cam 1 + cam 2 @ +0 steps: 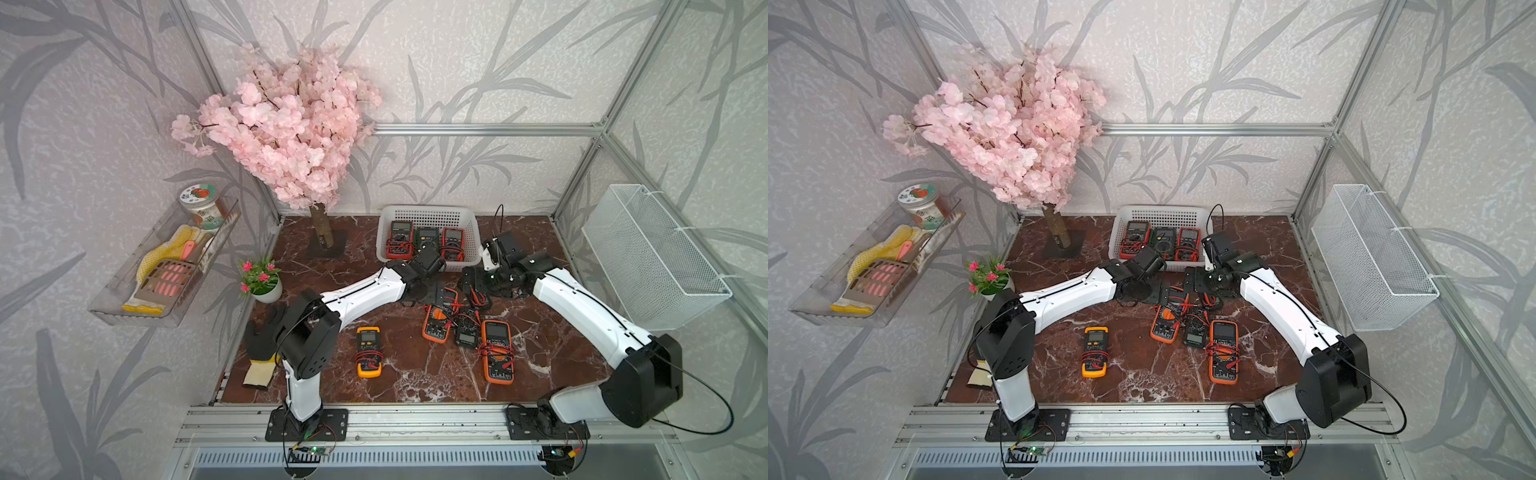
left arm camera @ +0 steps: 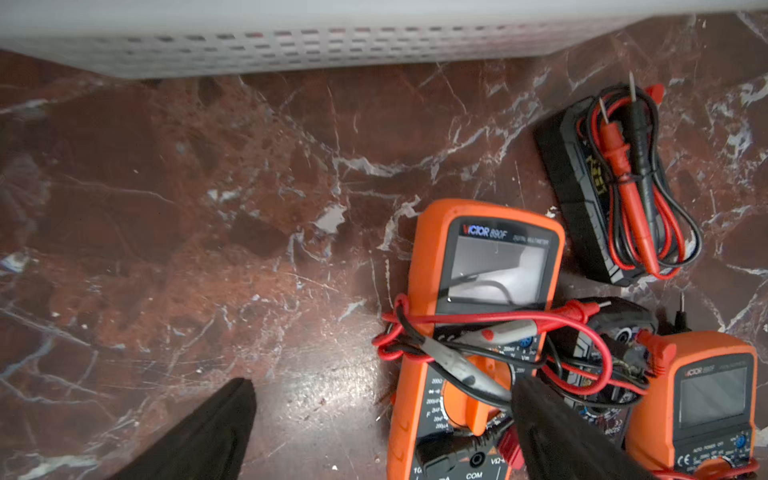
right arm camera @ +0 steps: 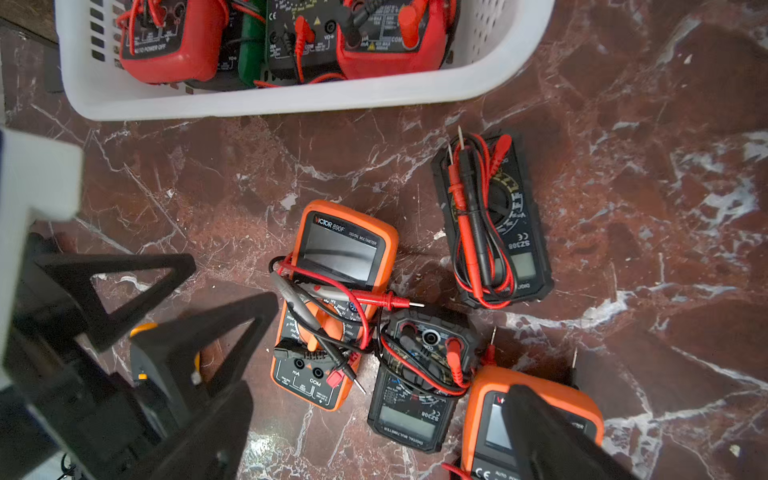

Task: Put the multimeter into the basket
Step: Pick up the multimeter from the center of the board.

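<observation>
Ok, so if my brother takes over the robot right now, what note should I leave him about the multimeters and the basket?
Left claw: open, holding nothing, hanging partly over the orange multimeter.
Right claw: open, holding nothing, above the cluster of meters.
Basket: at the back of the table.
Done: three are inside it, the red multimeter, green multimeter and second red multimeter.
Left: five lie on the table, the yellow multimeter, orange multimeter, second orange multimeter, black multimeter and second black multimeter.
</observation>
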`<state>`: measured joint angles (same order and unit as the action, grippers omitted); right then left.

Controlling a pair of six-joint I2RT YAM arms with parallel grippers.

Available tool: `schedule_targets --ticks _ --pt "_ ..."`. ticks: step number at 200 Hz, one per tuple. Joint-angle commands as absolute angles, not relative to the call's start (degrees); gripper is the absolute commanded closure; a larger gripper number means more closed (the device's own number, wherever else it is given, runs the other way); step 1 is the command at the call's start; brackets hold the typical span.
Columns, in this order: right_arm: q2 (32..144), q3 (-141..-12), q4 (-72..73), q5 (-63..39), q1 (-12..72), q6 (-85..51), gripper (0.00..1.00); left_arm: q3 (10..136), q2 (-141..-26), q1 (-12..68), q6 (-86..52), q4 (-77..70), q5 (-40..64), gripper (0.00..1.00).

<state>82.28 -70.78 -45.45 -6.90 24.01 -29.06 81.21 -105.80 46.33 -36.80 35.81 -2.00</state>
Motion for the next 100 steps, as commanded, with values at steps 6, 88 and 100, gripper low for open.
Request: schedule_targets --ticks 6,88,100 --pt "80.68 -69.81 -47.76 -6.67 23.23 -29.74 0.01 78.80 -103.37 50.04 -39.58 32.98 -3.97 0.00" --pt "80.07 -68.90 -49.22 -7.46 21.30 -29.05 0.01 75.10 -105.23 56.98 -43.10 29.71 -6.54 0.00" --pt "79.94 -68.81 -49.22 -7.62 21.10 -28.90 0.01 75.15 -105.92 57.42 -43.41 29.97 -7.23 0.00"
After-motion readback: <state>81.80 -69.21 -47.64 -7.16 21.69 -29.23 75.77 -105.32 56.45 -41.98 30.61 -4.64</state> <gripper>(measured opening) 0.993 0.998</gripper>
